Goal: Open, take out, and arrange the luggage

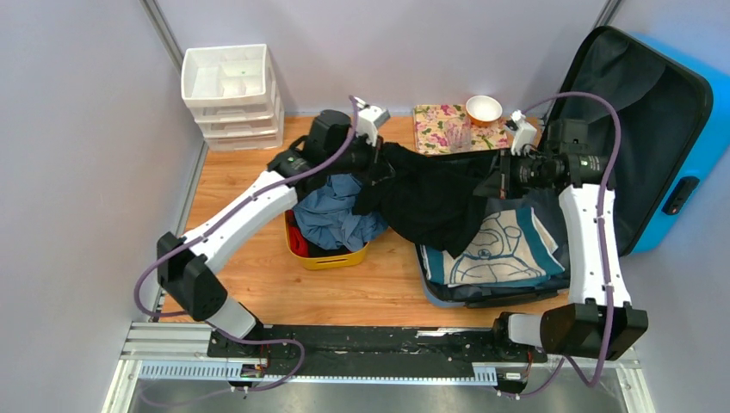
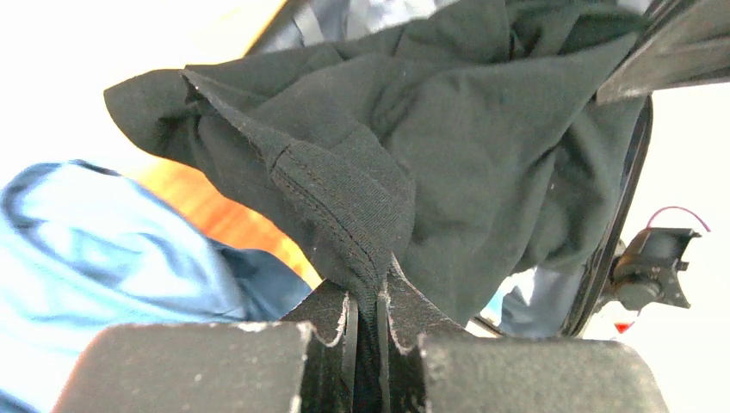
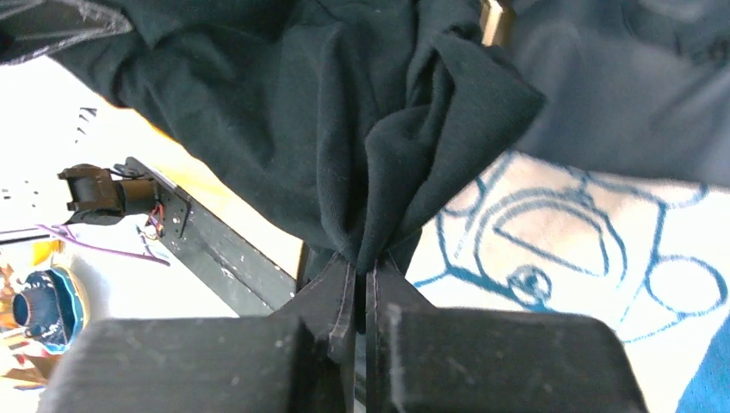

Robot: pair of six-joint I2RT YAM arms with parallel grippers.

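Garment (image 1: 430,202), black, stretches over luggage (image 1: 689,129), clamped by left gripper (image 2: 368,292) and right gripper (image 3: 361,268).

The overhead view is evenly lit and sharp with soft shadows; backgrounds in both wrist views are blown out and blurred.

Top view looks down from behind the arms; close wrist views past left gripper (image 2: 368,291) and right gripper (image 3: 361,271) share the black garment (image 1: 430,206).
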